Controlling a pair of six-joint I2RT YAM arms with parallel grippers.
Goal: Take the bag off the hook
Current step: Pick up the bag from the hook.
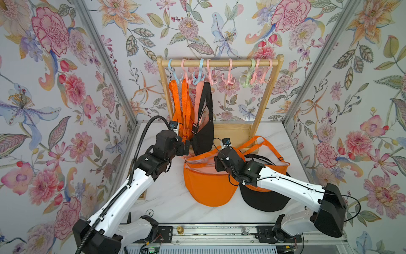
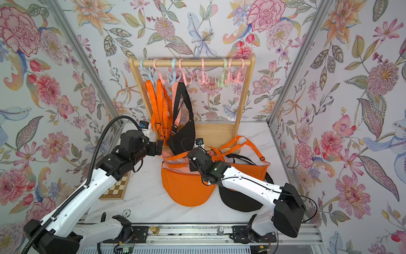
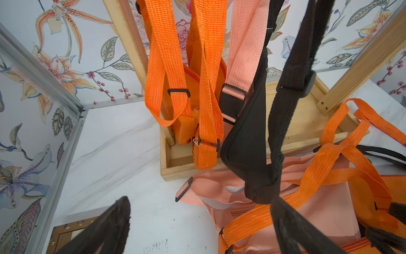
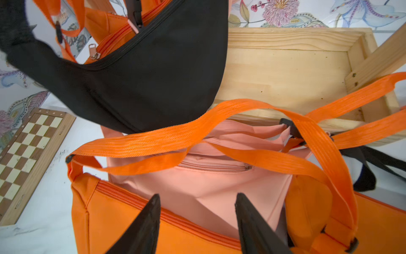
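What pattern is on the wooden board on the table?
The board has brown-and-cream checks; the right wrist view shows it best.

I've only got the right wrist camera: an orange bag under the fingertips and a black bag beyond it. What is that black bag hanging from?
Observer: The black bag hangs by its strap from a plastic hook on the rack's wooden rail.
Operator: Anything else hanging up there?
Observer: Orange straps hang from the hooks next to it.
Operator: Where is the left gripper?
Observer: The left gripper is open, close beside the black bag's lower part.
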